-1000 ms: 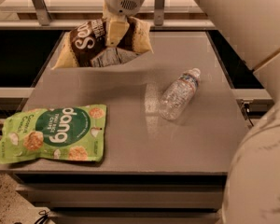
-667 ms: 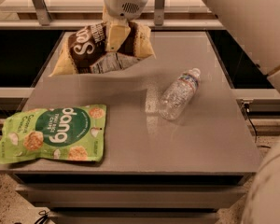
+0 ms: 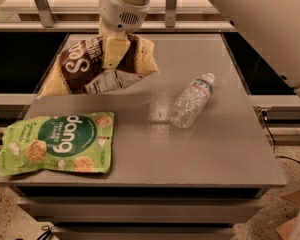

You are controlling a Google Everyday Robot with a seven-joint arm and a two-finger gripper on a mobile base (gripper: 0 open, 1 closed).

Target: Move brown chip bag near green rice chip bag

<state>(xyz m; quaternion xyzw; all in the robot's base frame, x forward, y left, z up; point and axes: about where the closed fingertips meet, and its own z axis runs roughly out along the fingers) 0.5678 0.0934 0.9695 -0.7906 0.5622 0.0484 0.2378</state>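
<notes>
Gripper (image 3: 115, 58) carrying brown chip bag (image 3: 87, 66) across the table (image 3: 215, 149) toward the near-left.

The jaws are clamping the bag's upper middle, and over the past second the bag has been coming away from the far edge and down toward the green rice chip bag (image 3: 57, 143), which is lying flat at the near-left corner. The brown bag is now hanging tilted just beyond it, with its lower-left corner dipping close to the tabletop. By my judgement the carry is nearing its end and only a short advance and a release are remaining. Both bags are looking sealed, so their contents are not showing. A clear plastic bottle (image 3: 191, 100) is lying on its side right of centre, well apart; how full it is cannot be told.
</notes>
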